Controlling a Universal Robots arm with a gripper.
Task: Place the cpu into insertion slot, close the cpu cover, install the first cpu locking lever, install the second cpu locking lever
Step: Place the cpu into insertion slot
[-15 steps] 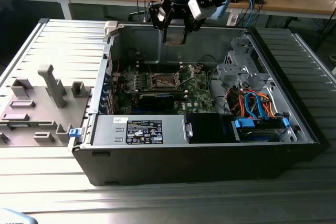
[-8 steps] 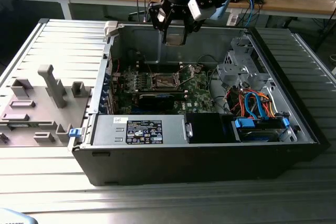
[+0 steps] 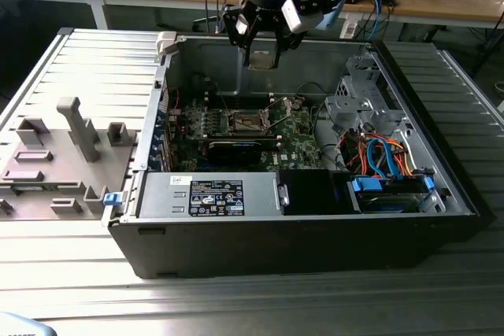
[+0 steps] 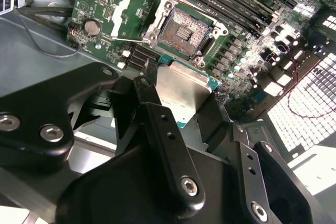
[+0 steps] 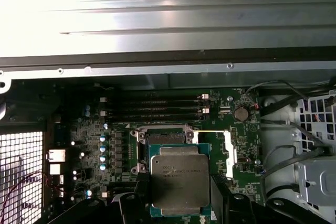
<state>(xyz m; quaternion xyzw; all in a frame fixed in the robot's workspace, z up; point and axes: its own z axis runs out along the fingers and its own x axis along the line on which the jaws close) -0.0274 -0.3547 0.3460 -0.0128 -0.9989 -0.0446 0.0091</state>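
Observation:
My gripper [image 3: 260,53] hangs above the open computer case, shut on the cpu [image 3: 261,60], a flat silvery-grey square. In both wrist views the cpu [image 4: 184,93] [image 5: 180,174] sits between two black fingers [image 4: 157,124], held by its edges. The insertion slot [image 3: 246,122] lies below on the green motherboard [image 3: 298,141], uncovered, with its dark pin field [image 4: 184,32] bare. In the first wrist view the held cpu overlaps the slot [image 5: 160,136]. The cpu cover [image 4: 125,14] [image 5: 228,153] is swung open beside the slot. A thin locking lever [image 5: 207,131] stands raised at the slot's edge.
The black case wall [image 3: 276,234] surrounds the board. A power supply [image 3: 209,194] and a drive cage with orange and blue cables [image 3: 386,159] fill the near side. Memory slots [image 5: 152,109] run beside the socket. A grey fixture tray [image 3: 55,155] lies at the exterior view's left.

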